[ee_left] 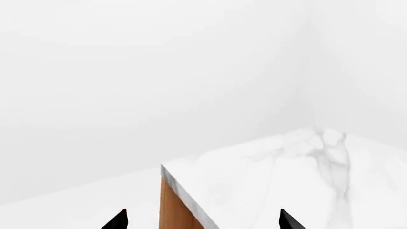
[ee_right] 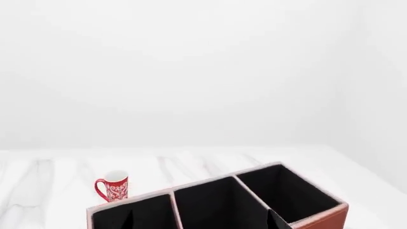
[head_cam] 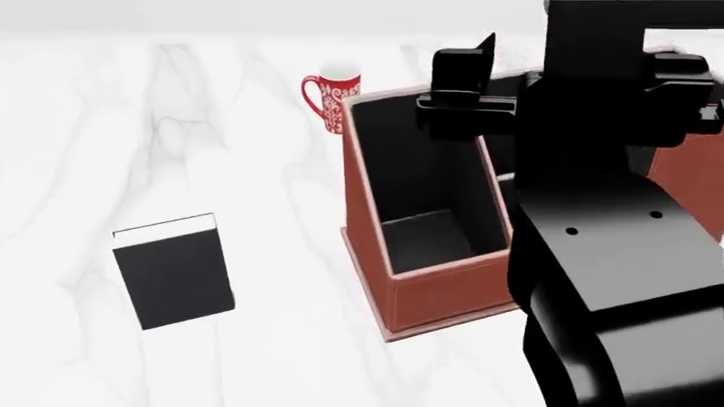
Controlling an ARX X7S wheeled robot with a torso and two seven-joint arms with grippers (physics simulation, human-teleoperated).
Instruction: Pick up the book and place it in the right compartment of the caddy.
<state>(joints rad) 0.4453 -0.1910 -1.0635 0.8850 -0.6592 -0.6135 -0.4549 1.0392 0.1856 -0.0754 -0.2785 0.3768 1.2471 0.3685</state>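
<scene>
**Right tool spread above the caddy, book upright on the table**

In the right wrist view the right tool (ee_right: pixel 200 220) shows only two dark fingertips, well apart and holding nothing, above the caddy (ee_right: pixel 318 217). That view shows three black-lined compartments side by side — the head view shows just one clearly, the right arm hiding the rest. The left tool (ee_left: pixel 203 220) is likewise spread, its tips on either side of a corner of the marble table (ee_left: pixel 273 176), touching nothing.

In the head view the book (head_cam: pixel 173 271) stands upright at about 9 o'clock from the caddy, well apart from it, black cover facing the camera. No writing can be read on it. The red patterned mug (head_cam: pixel 335 100) stands just beside the caddy's far left corner.
</scene>
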